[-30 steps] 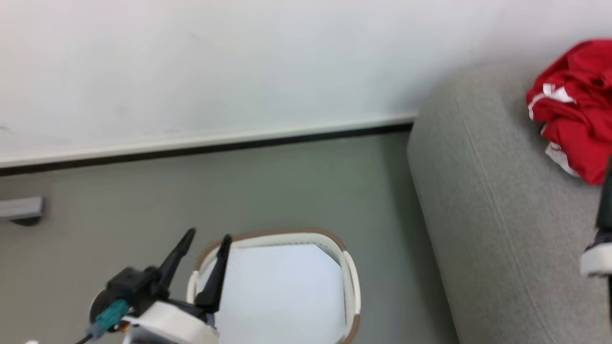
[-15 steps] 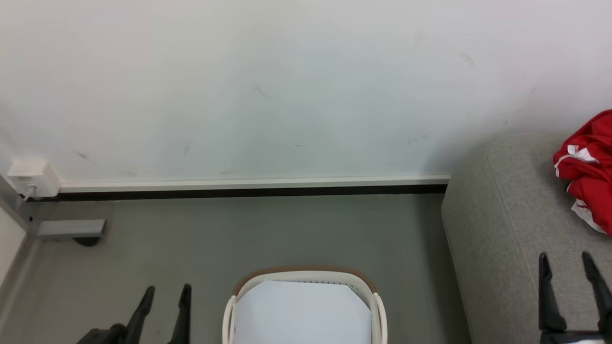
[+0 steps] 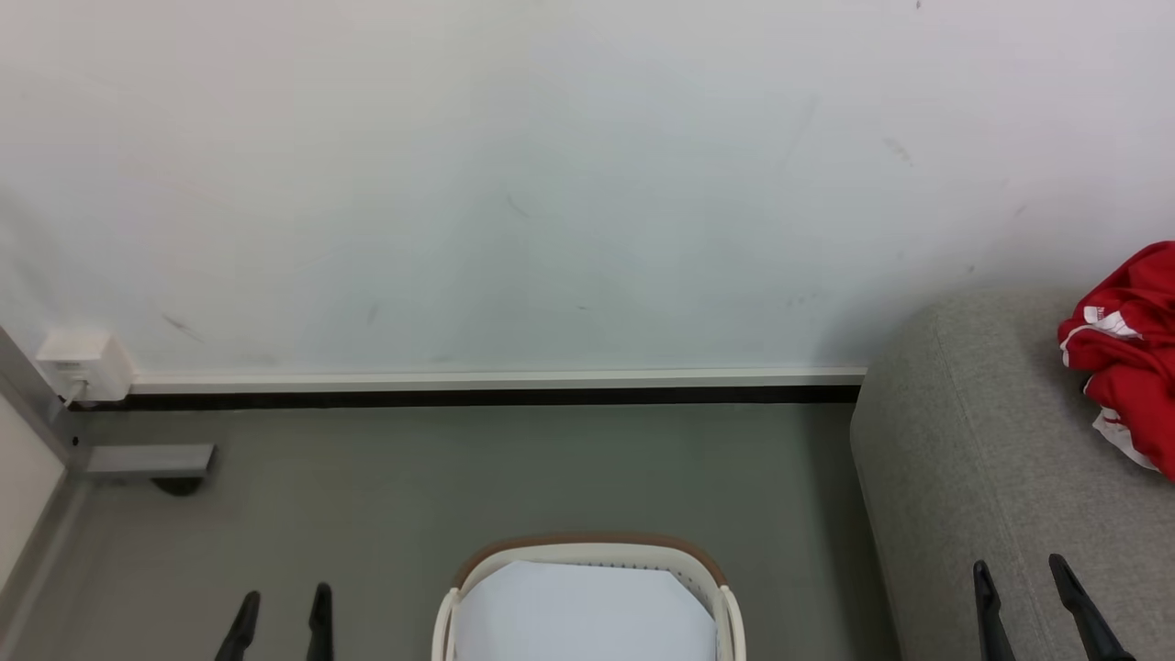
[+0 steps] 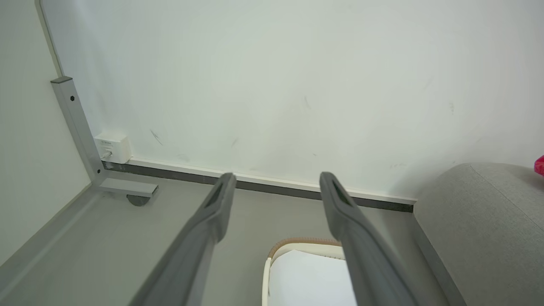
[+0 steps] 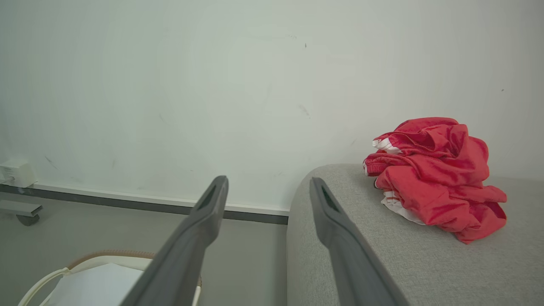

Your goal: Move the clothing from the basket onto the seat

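Over on the right, on top of the light grey upholstered seat (image 3: pixel 973 441), I see the red clothing (image 3: pixel 1124 367) lying in a crumpled heap, with white striped trim showing among its folds. It rests on the cushion toward the wall (image 3: pixel 551 184), well apart from the basket. At the bottom middle of my head view the white laundry basket (image 3: pixel 587 553) stands on the grey floor (image 3: pixel 514 468) near the seat's rounded end, its brown rim band facing the wall and its inside showing plain white. My left gripper (image 3: pixel 284 601) hangs over the floor to the basket's left, fingers parted and gripping nothing. My right gripper (image 3: pixel 1020 567) shows over the seat's near part, short of the clothing, fingers likewise spread and empty. A white socket box (image 3: pixel 83 363) sits low on the wall at far left, beside a grey metal frame foot (image 3: pixel 147 459).
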You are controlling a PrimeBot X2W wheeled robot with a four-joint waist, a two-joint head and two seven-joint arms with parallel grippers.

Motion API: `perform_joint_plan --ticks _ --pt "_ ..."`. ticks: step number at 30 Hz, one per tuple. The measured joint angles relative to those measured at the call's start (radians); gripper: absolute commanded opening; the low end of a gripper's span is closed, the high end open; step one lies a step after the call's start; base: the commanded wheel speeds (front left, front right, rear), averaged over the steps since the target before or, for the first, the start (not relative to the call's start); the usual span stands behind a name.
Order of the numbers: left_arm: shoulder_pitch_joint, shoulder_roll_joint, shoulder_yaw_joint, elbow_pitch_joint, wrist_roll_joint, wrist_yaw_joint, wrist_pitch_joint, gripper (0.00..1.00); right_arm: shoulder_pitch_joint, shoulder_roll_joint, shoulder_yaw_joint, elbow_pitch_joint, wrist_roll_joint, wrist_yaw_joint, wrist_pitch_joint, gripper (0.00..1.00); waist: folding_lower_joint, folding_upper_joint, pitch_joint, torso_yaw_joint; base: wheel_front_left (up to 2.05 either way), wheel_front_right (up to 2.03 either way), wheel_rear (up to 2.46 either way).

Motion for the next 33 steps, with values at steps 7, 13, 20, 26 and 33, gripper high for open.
perform_joint_plan --ticks 7,13,20,26,33 --pt "0.007 -0.035 0.035 -0.003 0.061 -0.032 0.000 1.00 0.004 0.000 0.017 0.017 0.018 0.000 0.000 1.00 0.0000 0.0000 -0.009 -0.004 0.00 0.00 0.00" --pt "0.010 -0.053 0.052 0.003 0.095 -0.048 0.000 1.00 0.004 0.000 0.032 0.051 0.037 0.000 0.000 1.00 0.0001 0.0000 -0.012 0.009 0.00 0.00 0.00" --pt "0.013 -0.065 0.063 0.007 0.109 -0.065 0.000 1.00 0.002 0.000 0.034 0.059 0.040 0.000 0.000 1.00 0.0000 0.0000 -0.012 0.020 0.00 0.00 0.00" --pt "0.013 -0.071 0.076 0.010 0.118 -0.077 0.000 1.00 0.000 0.000 0.040 0.068 0.043 0.000 0.000 1.00 0.0000 0.0000 -0.012 0.022 0.00 0.00 0.00" --pt "0.016 -0.078 0.078 0.033 0.125 -0.085 0.001 0.00 0.006 0.002 0.049 0.087 0.043 0.000 0.000 0.00 0.0001 0.0000 -0.011 0.020 0.00 0.00 0.00"
